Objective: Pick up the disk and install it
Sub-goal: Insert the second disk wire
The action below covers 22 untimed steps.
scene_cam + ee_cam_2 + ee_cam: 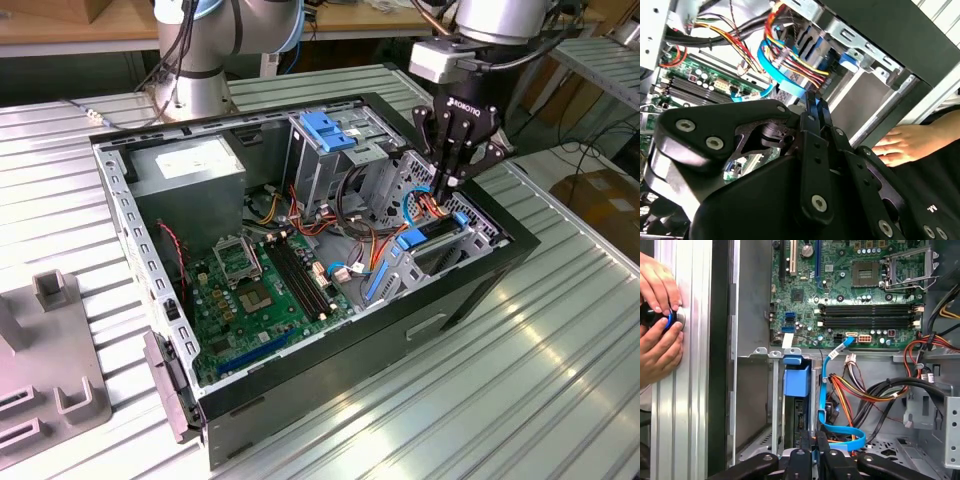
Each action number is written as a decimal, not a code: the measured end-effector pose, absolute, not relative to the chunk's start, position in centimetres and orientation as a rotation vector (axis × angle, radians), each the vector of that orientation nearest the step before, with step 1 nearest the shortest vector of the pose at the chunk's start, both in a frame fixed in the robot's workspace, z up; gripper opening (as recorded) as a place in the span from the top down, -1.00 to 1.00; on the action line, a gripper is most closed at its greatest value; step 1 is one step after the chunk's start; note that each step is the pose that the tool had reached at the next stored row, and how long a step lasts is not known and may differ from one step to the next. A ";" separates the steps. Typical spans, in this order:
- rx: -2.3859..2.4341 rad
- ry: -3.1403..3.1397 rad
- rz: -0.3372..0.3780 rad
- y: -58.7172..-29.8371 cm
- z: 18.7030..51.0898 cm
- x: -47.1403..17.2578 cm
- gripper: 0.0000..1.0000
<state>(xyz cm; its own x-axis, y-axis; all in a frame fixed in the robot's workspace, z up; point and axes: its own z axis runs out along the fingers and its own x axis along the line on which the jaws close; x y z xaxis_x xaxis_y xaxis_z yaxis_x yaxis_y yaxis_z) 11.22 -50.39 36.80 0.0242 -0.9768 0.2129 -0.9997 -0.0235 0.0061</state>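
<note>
Hand point(452, 178) closed above seated disk point(796, 381).

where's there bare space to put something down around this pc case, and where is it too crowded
Bare patches: the ribbed metal table on the exterior view's right of the computer case, and the strip in front of it. Crowded: inside the case, where the gripper hangs among colored cables beside the motherboard. A person's hands occupy the table rail.
</note>
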 end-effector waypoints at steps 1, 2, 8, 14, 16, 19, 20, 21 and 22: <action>2.132 -2.081 0.223 -50.8 36.8 11.2 0.68; 2.132 -2.081 0.222 -51.2 36.8 11.1 0.68; 2.157 -2.100 0.187 -52.8 36.6 10.7 0.68; 2.188 -2.127 0.136 -52.8 36.5 10.4 0.68; 2.195 -2.133 0.124 -52.9 36.4 10.3 0.68; 2.212 -2.148 0.095 -53.1 36.4 10.2 0.68; 2.220 -2.155 0.083 -53.3 36.3 10.1 0.68; 2.225 -2.159 0.076 -53.6 36.2 10.0 0.68; 2.229 -2.161 0.082 -53.6 36.2 9.9 0.68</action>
